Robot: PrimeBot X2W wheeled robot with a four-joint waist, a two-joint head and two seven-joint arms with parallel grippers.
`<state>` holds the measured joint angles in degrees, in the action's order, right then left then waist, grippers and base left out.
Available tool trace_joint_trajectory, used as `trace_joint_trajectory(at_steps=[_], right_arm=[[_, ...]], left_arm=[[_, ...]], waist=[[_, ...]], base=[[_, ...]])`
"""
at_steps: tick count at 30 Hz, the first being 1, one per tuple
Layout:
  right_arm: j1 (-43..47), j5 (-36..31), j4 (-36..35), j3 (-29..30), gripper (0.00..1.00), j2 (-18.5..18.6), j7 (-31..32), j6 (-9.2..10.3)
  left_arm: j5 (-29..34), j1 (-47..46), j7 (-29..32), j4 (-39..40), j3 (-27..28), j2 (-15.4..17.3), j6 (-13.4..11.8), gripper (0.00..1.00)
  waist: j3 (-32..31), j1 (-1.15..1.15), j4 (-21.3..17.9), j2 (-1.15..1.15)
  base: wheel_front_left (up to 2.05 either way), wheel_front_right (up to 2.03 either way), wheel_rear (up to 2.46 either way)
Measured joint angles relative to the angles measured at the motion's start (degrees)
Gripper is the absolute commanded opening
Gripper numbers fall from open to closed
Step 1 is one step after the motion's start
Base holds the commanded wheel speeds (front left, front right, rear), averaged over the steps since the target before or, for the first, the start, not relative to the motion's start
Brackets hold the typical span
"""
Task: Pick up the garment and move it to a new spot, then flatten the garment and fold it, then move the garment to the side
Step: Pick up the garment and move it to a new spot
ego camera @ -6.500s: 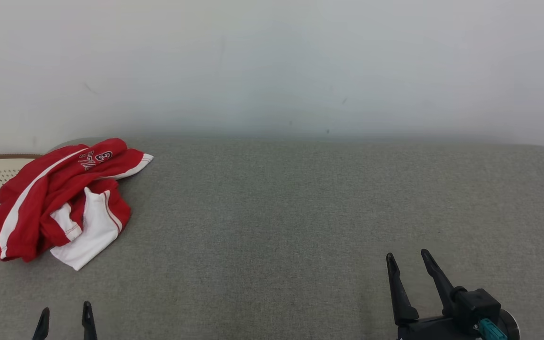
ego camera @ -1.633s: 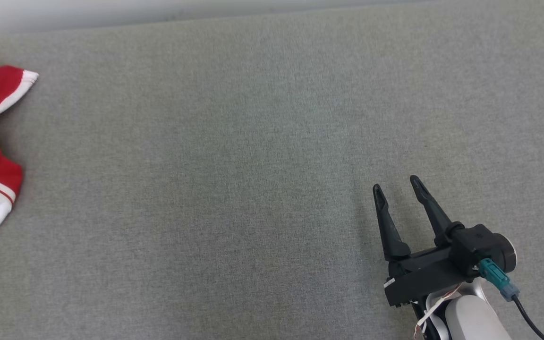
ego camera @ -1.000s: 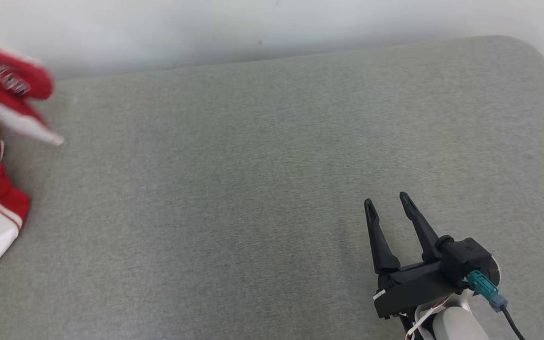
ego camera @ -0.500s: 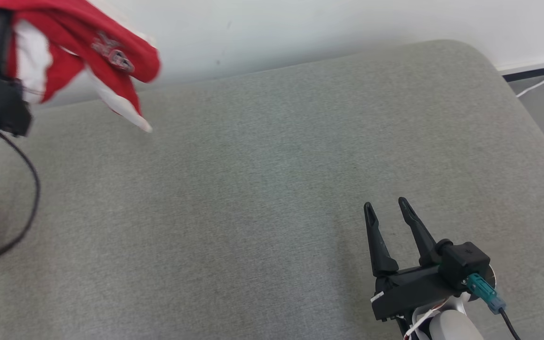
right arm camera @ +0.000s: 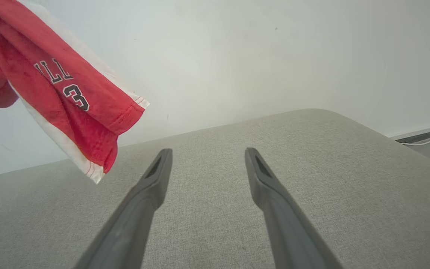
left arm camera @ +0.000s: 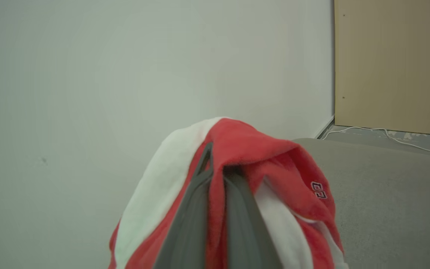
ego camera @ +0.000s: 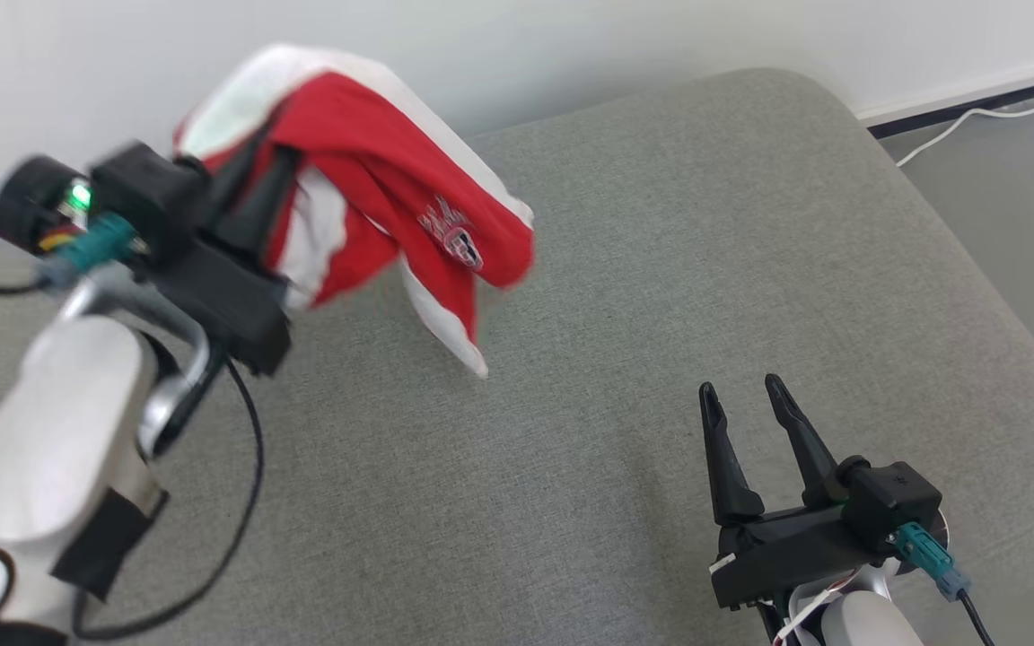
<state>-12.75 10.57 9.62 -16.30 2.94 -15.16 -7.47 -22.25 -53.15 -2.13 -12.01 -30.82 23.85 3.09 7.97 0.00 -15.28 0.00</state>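
Gripping a fold of red cloth, the left end effector has its two dark fingers pressed together, with the fabric draped over and around both. The held item is the garment, red with white panels and white trim, bearing dark lettering and a numeral 3 on one hanging section. It is raised off the worktop, bunched over the fingers and trailing down and to the right. Its lowest white corner points toward the grey surface; the right wrist view suggests that the corner hangs clear, though contact cannot be ruled out. The garment sits over the far left part of the worktop, close to the pale wall. Behind the fingers are the black wrist housing, a teal connector and the pale left forearm, with a black cable looping below it.

The right end effector is at the near right, fingers spread wide apart with nothing between them, pointing away across bare grey fabric. It is well apart from the garment.

The worktop has a grey woven cover and a rounded far right corner. Beyond that corner lies grey floor with a white cord along the wall base.
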Motion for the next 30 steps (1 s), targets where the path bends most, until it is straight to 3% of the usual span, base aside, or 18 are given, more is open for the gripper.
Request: trace_joint_trajectory(at_steps=[6,16,30], right_arm=[[0.1,0.1,-0.4,0.0,1.0,0.0,0.0,0.0],[0.1,-0.4,-0.3,0.1,1.0,0.0,0.0,0.0],[0.1,-0.4,0.6,-0.1,1.0,-0.1,0.0,0.0]], left_arm=[[2.3,5.6,-1.0,1.1,-3.9,-1.2,-1.9,0.0],[3.2,13.9,-5.8,-4.3,-7.3,-2.3,-3.7,0.0],[1.0,21.4,-10.3,-12.9,-10.7,-6.8,-3.2,0.0]], waist=[[0.2,0.0,-0.4,0.0],[0.4,0.01,1.9,0.0],[-0.2,0.0,5.7,0.0]], base=[[0.0,0.0,0.0],[0.0,0.0,0.0],[0.0,0.0,0.0]])
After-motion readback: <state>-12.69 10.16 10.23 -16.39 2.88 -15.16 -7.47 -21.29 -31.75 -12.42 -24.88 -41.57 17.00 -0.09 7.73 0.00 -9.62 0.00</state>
